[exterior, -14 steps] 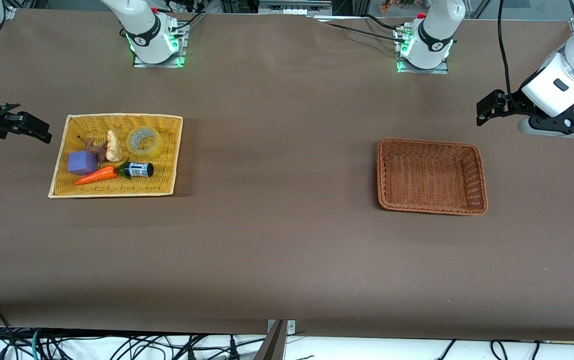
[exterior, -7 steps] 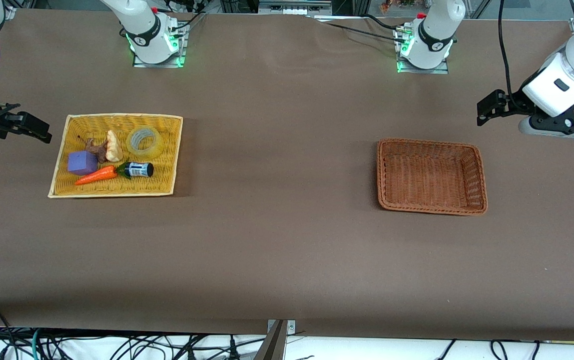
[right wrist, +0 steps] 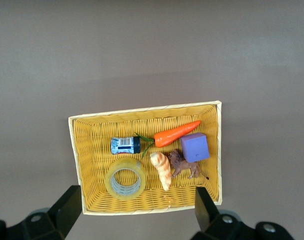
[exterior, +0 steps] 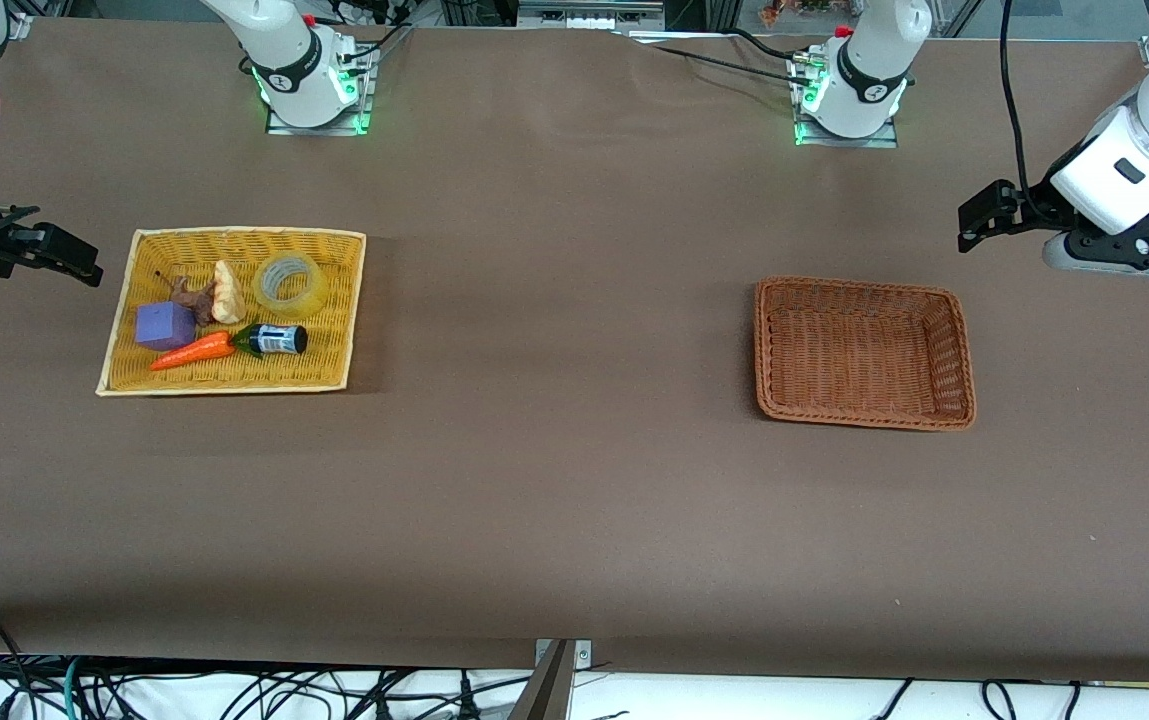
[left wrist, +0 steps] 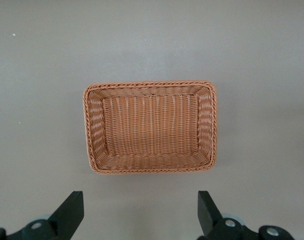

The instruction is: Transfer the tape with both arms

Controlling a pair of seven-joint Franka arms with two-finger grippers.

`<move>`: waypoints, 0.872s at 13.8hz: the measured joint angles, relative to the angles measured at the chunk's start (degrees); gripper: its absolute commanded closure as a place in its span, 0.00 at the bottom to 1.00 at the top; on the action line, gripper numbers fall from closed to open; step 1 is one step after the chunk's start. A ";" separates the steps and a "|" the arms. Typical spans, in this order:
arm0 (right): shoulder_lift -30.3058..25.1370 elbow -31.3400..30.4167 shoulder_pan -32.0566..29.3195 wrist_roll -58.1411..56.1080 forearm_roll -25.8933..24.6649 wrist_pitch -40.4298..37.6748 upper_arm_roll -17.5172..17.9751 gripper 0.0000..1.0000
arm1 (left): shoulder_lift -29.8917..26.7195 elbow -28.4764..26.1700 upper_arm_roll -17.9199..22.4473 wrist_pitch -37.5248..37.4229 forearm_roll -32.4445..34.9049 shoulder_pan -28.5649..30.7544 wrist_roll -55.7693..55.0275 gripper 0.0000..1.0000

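Observation:
The tape (exterior: 289, 285) is a yellowish clear ring lying flat in the yellow basket (exterior: 244, 233), in the corner nearest the right arm's base. The right wrist view looks down on the tape (right wrist: 125, 182) from high up. My right gripper (right wrist: 136, 212) is open and empty, hanging in the air at the right arm's end of the table, beside the yellow basket (right wrist: 141, 111). My left gripper (left wrist: 139, 212) is open and empty too, up in the air at the left arm's end, beside the brown basket (left wrist: 149, 84).
The yellow basket also holds a purple cube (exterior: 165, 325), a toy carrot (exterior: 194, 350), a small dark bottle (exterior: 279, 340), a brown toy animal (exterior: 196, 297) and a pale bread-like piece (exterior: 227, 292). The brown basket (exterior: 964, 350) has nothing in it. Bare brown tabletop lies between the baskets.
The left arm's hand has shifted very slightly toward its end of the table. The right arm and the things in the baskets have not moved.

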 measured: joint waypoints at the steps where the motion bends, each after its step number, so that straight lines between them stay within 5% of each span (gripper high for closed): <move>1: 0.00 0.02 -0.03 0.00 0.00 0.00 -0.14 0.00 | 0.00 0.00 0.00 0.00 0.00 0.00 0.02 0.00; 12: 0.19 0.58 -0.17 0.38 0.00 0.69 -1.05 0.00 | 0.00 0.00 0.00 0.00 0.00 0.01 0.14 0.00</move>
